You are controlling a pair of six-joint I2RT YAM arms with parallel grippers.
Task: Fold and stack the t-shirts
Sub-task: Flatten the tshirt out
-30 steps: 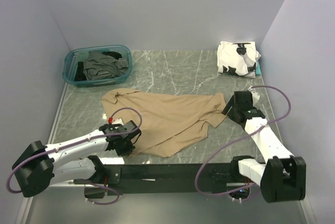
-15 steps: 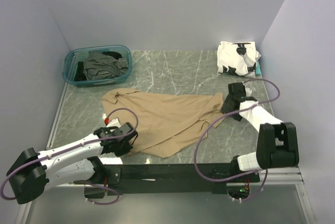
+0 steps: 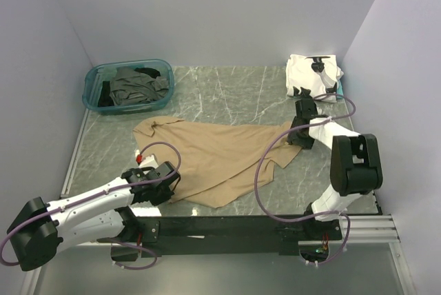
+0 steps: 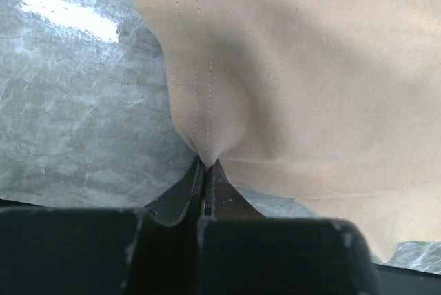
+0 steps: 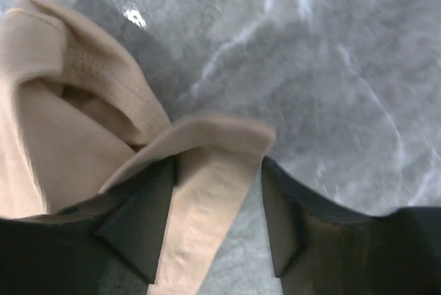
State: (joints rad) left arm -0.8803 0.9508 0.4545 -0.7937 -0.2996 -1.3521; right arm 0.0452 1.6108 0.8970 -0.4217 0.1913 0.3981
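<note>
From the top camera, you have the tan t-shirt [image 3: 220,157] lying spread and rumpled across the middle of the marble table [image 3: 234,95]. Your left gripper [image 3: 169,186] sits at the shirt's lower-left edge, low in the frame. Your right gripper [image 3: 298,138] is at the shirt's pointed right tip. The white t-shirt with black patches [image 3: 311,76] lies folded in the upper right of the frame, well apart from the tan one. In the upper left stands the teal bin [image 3: 131,107]. It holds a bunched dark grey t-shirt [image 3: 138,85], with black cloth at its left side.

In the left wrist view, your left gripper [image 4: 205,171] is clenched. Its jaws meet on a pinch of the tan t-shirt [image 4: 310,67], right where a double line of stitching runs down into them. The cloth fans up and to the right from the pinch, and bare marble table [image 4: 69,102] fills the left of the frame.

In the right wrist view, your right gripper [image 5: 217,171] has its jaws apart, not clamped. A strip of the tan t-shirt [image 5: 207,198] lies between the fingers [image 5: 141,226], close against the left one. There is a gap to the right one. More folded tan cloth is bunched in the upper left, on the marble table [image 5: 331,67].
</note>
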